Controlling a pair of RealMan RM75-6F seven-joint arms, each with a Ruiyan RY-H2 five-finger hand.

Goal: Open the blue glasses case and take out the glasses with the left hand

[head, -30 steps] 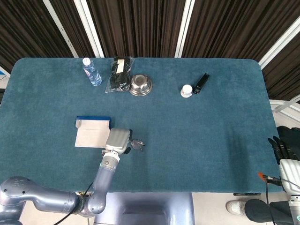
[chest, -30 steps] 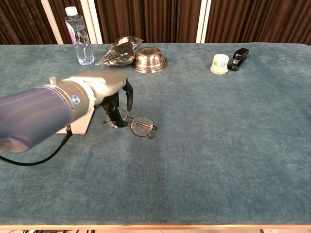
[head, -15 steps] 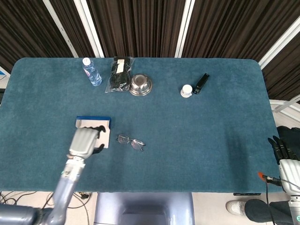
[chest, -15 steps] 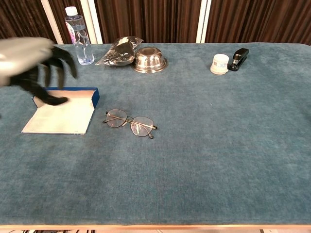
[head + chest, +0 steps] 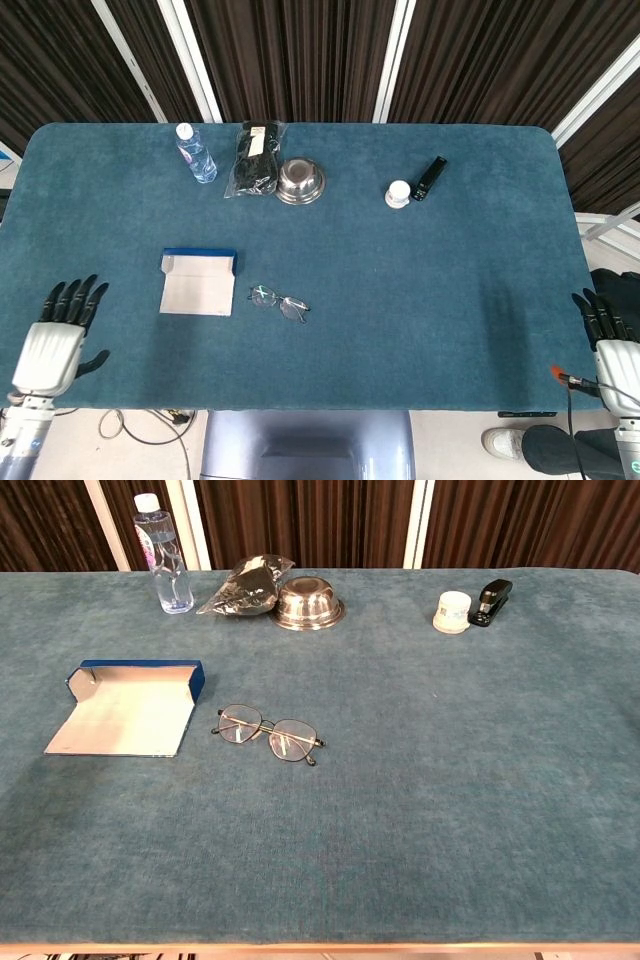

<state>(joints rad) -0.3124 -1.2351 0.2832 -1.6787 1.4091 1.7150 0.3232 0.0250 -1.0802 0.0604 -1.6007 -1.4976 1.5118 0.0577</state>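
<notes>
Head view: left hand [image 5: 55, 335] has pulled back off the desk [image 5: 420, 290], fingers [image 5: 70, 298] apart and empty; glasses [image 5: 279, 302] lie beside the open case [image 5: 198, 284], so the task looks done.

The left hand [image 5: 55, 340] has a smooth silver-grey back and thin black fingers [image 5: 72, 296], with a silver wrist below it. The right hand [image 5: 610, 345] looks the same, silver-grey with black fingers; a thin black cable with an orange tip runs beside it.

Your left hand [image 5: 55, 340] hovers empty, fingers spread, at the table [image 5: 400, 290] edge — the blue glasses case [image 5: 197, 284] lies open, the glasses [image 5: 279, 302] just beside it.
</notes>
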